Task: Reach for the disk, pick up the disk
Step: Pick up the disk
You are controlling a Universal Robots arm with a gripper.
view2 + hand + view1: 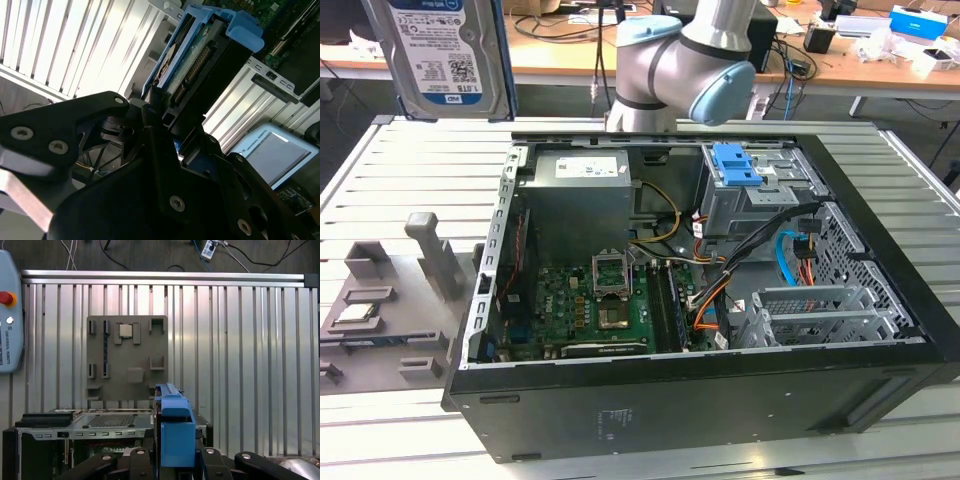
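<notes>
The disk [442, 55], a silver-grey hard drive with a white-and-blue label and blue carrier rails, hangs upright in the air at the exterior view's upper left, well above the slatted table. In the second wrist view, the disk [200, 60] stands edge-on between the black fingers [156, 132], its connector side facing the camera. My gripper [172, 112] is shut on the disk. The first wrist view looks down on the disk's blue rail [174, 430] with my gripper [172, 460] closed on either side of it.
An open computer case [480, 330] lies on the slatted aluminium table [400, 160], with a blue latch [737, 165] on its drive cage. A tall grey slotted stand [435, 255] rises from a grey fixture plate [127, 357]. A teach pendant [10, 315] lies nearby.
</notes>
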